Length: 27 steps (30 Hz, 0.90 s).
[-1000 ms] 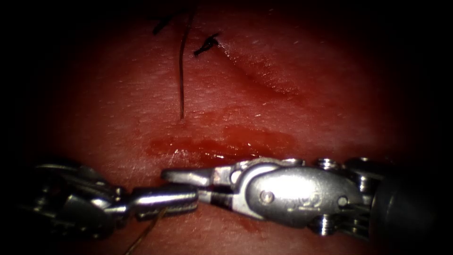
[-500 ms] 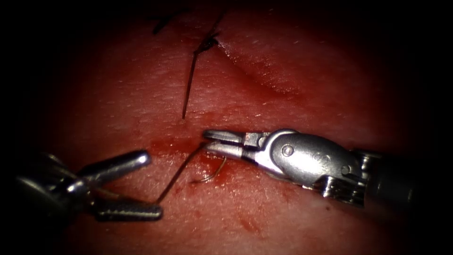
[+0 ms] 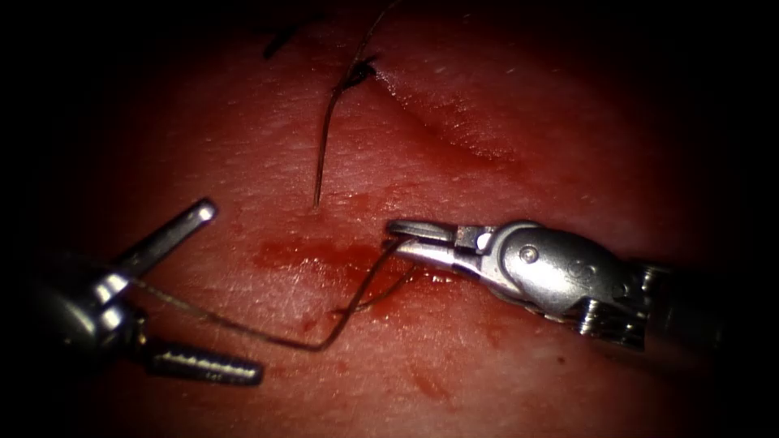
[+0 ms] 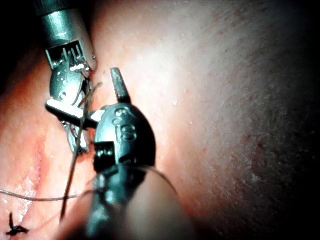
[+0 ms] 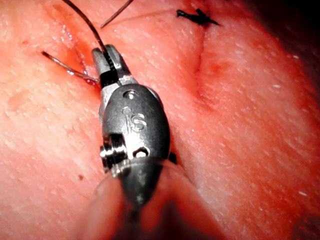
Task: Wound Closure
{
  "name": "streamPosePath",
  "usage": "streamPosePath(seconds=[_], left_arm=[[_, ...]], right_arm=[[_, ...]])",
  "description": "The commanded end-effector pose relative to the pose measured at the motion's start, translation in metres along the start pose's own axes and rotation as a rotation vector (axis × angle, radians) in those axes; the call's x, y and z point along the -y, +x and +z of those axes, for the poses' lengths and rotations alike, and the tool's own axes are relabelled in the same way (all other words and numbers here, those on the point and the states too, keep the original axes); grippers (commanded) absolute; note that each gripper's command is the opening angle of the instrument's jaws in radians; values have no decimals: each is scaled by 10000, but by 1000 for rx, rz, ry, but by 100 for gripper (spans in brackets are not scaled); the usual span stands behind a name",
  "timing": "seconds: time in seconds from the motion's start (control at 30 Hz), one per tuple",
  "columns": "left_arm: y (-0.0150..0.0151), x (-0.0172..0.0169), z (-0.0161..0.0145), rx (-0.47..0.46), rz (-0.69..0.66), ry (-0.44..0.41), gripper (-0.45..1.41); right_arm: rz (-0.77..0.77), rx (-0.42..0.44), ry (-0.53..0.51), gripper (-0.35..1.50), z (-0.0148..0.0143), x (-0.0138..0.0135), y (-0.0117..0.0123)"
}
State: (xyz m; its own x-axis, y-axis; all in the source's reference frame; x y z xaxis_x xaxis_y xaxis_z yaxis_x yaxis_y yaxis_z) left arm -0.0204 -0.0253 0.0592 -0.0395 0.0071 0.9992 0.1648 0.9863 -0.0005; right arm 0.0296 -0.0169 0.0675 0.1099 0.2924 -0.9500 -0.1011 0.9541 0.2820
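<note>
Thread control is, as I judge it, the step in hand, with the patch of red fluid (image 3: 300,253) as the marker for every place.

Nearest the endoscope, and to the left of the fluid, the left hand (image 3: 231,292) has its jaws spread wide and holds nothing. The thread (image 3: 243,331) runs between those open jaws, passes on the near side of the fluid, bends sharply and climbs to the fluid's right end. There the right hand (image 3: 402,237) is closed on it.

To do this well, any pull should follow the line of the thread. It should stay gentle enough not to tear the tissue (image 3: 527,105), and the slack should stay off the left hand's toothed jaw.

A short bronze curve (image 3: 377,300) lies at the fluid's near right edge, just below the right hand. It may be the needle, with one end in the tissue (image 5: 67,66). The right hand grips it, though I cannot be sure what it is.

Beyond the fluid a dark strand (image 3: 320,154) rises to a black knot (image 3: 357,77). Farther right of it is the cut (image 3: 454,134), a shallow, moist groove.
</note>
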Motion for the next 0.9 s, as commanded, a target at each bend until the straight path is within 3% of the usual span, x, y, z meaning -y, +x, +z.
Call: streamPosePath(seconds=[0.03, 0.13, 0.27, 0.33, 0.37, 0.4, 0.77, 0.8, 0.83, 0.9], left_arm=[[2, 3, 6, 18, -33, 20, 67], [-3, 9, 8, 71, -97, 75, 64], [-1, 8, 11, 90, -129, 96, 34], [2, 5, 9, 87, -142, 95, 5], [5, 1, 6, 84, -142, 89, -27], [7, 1, 4, 86, -142, 92, -45], [6, -8, -5, 60, -77, 61, -45], [6, -11, -5, 54, -68, 53, -45], [5, -15, -6, 50, -64, 48, -45], [5, -22, -6, 46, -51, 41, -45]], right_arm=[[-2, -1, 0, -35, 9, -2, -2], [-2, -1, 1, -35, 9, -2, -2], [-2, -2, 1, -35, 9, -1, -2], [-2, -2, 1, -35, 10, -1, -2], [-2, -1, 0, -35, 10, -1, -2], [-2, -1, 0, -35, 10, -1, -2], [9, -15, 26, -35, 11, 3, 4], [23, -16, 30, -5, 11, 4, 6], [44, -17, 31, 52, 11, 4, 10], [58, -18, 32, 116, 11, 5, 17]])
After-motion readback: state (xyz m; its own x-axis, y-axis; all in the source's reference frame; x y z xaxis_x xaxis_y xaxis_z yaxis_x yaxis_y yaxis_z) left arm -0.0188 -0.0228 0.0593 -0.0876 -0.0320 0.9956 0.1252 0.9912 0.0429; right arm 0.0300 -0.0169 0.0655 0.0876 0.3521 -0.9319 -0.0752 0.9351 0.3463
